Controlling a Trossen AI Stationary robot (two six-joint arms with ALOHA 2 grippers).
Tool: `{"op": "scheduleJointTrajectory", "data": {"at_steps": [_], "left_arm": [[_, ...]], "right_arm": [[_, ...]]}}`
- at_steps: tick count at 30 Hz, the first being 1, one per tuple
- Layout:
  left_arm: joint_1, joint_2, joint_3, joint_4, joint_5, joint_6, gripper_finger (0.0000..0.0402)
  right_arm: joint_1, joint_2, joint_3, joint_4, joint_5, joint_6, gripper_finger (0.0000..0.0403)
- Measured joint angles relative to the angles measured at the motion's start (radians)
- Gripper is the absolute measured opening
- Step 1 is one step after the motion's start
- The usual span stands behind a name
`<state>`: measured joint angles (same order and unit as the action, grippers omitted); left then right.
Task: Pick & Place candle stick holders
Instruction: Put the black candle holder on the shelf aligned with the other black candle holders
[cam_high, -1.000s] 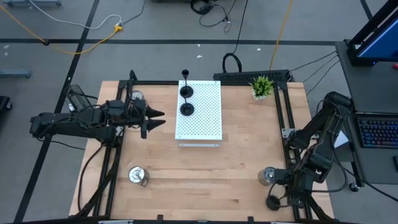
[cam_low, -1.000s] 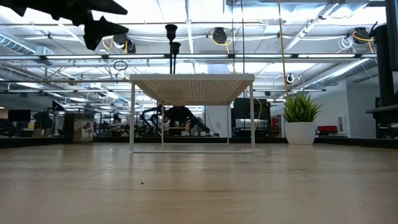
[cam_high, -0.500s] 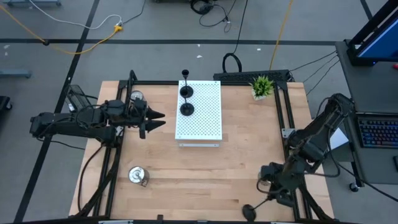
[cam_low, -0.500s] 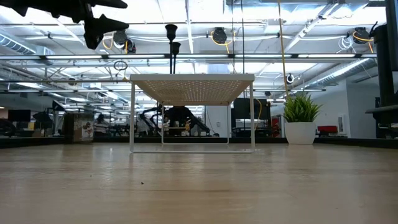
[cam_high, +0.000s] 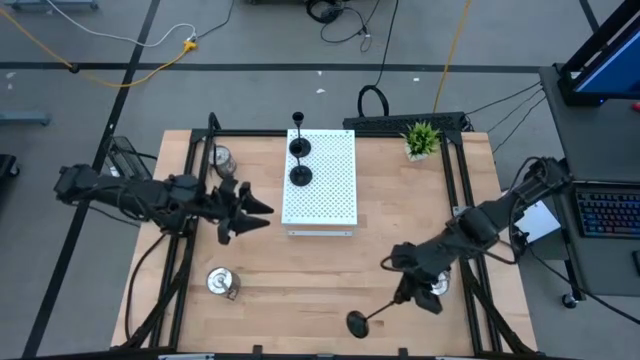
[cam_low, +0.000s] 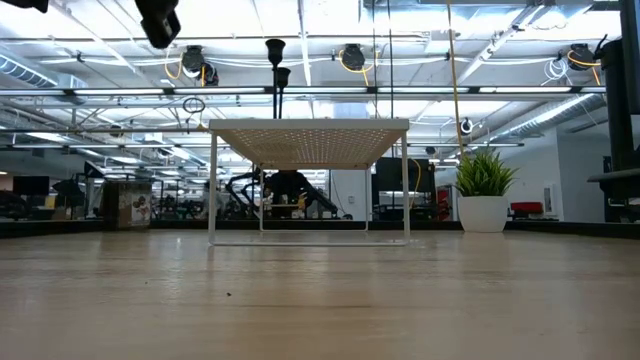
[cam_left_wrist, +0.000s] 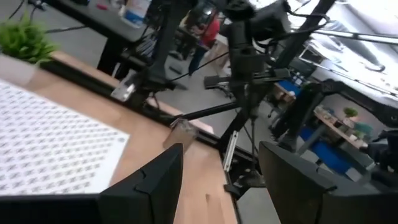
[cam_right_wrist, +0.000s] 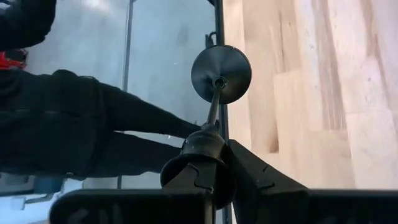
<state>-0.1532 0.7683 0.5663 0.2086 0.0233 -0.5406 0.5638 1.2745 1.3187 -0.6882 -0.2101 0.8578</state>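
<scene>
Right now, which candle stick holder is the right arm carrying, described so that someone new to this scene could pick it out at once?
Start at the white perforated board in the middle of the wooden table, then look toward the table's near right corner. There the right end effector is shut on a black candle stick holder by its cup end. Unlike the two black holders upright on the board, it lies tilted sideways in the air.

No text, label, brand, number or sign can be read in any of the views; nothing on the table or in the room behind it shows legible writing
</scene>
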Motion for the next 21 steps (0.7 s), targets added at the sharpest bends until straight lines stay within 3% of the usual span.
{"op": "scheduleJointTrajectory", "data": {"at_steps": [7,14,21], "left_arm": [[-0.118,0.107,0.037,0.081,-0.125,0.056,0.0216],[-0.212,0.271,0.193,0.076,-0.208,0.134,0.0216],[-0.275,0.442,0.414,-0.103,-0.286,0.144,0.0216]], "right_arm": [[-0.082,0.083,0.154,-0.151,-0.045,-0.090,0.0011],[-0.137,0.148,0.277,-0.246,-0.114,-0.193,0.0011],[-0.158,0.187,0.370,-0.336,-0.136,-0.282,0.0011]]}}
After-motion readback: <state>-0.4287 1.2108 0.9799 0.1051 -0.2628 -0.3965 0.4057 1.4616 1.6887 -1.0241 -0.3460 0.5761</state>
